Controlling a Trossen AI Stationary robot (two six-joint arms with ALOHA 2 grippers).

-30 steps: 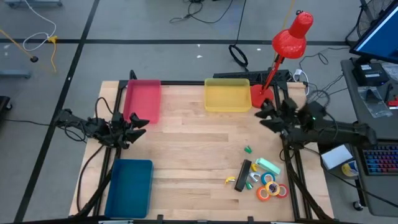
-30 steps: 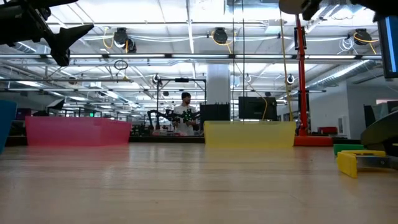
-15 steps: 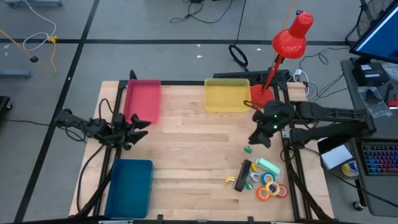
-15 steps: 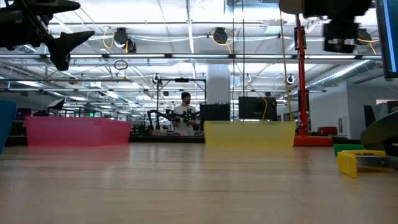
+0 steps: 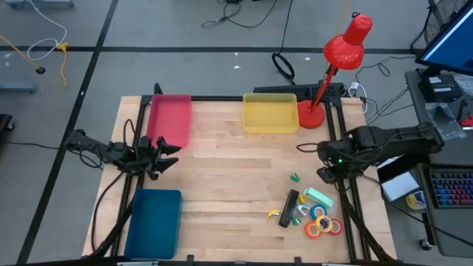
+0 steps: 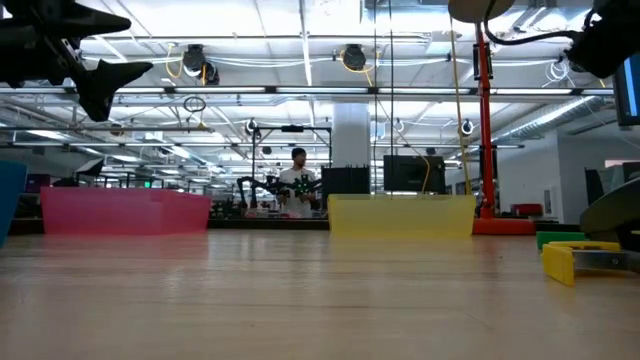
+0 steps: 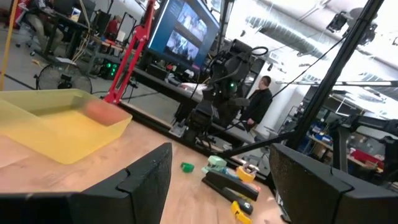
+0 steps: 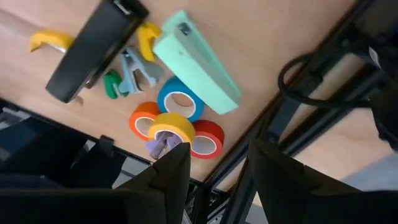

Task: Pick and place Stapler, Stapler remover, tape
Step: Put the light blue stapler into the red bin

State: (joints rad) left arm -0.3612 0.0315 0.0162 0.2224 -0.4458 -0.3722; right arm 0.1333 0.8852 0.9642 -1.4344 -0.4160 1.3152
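- Here, nearest the table's front edge on its right side, lies the task's clutter: the tape, small blue, orange, yellow and red rolls touching in a cluster.
- Just beside the rolls lies a black stapler, its long axis running roughly front to back, next to a mint-green block and a small grey staple remover.
- Above the table's right edge, just behind this pile, hovers the right gripper, fingers partly apart and empty; the rolls lie forward of it, so it is by far the nearer arm.
- At the left edge waits the left gripper, fingers spread wide, holding nothing, well apart from the pile.
- A blue tray sits front left.
- Farthest back stand a pink tray, a yellow tray and a red lamp.
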